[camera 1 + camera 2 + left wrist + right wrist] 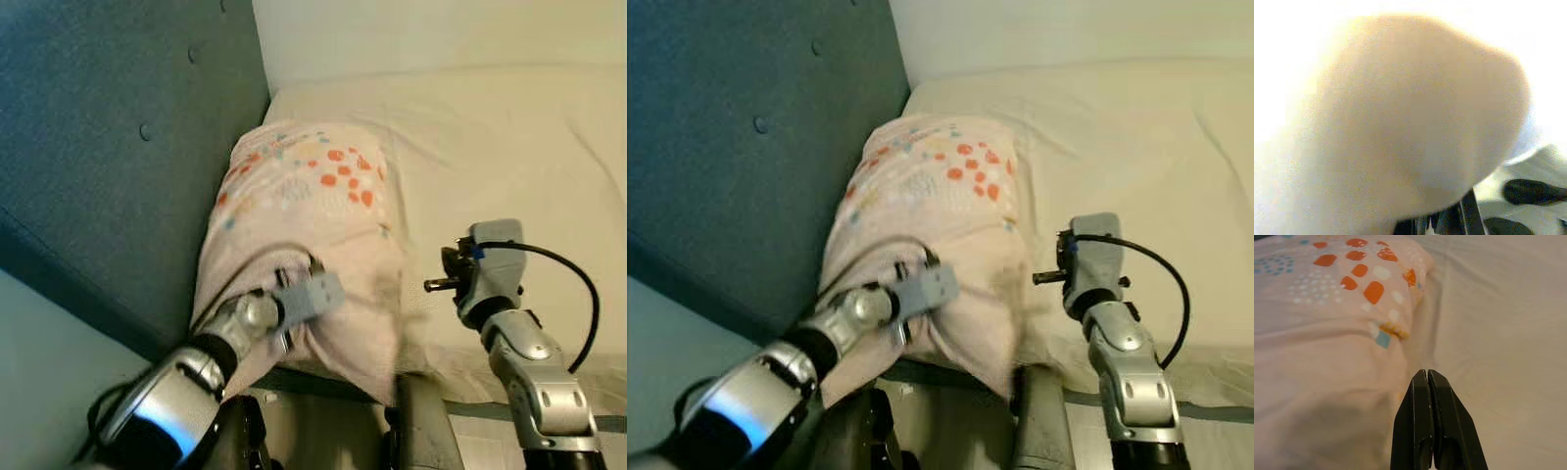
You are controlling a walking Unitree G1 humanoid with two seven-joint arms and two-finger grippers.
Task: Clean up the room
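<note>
Head views: pillow (304, 245) on bed (509, 147) against headboard (108, 147), left gripper (294, 294) at its 6 o'clock edge, jaws unclear; right wrist view: right gripper (1428, 382) jaws closed, empty, beside pillow—push squarely, avoid snagging fabric.

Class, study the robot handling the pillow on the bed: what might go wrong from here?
1. The left gripper is buried in the pillow, so its hold is unclear; the pillow may slip.
2. The right gripper is shut beside the pillow, giving no support; the pillow may sag off the mattress edge.
</note>
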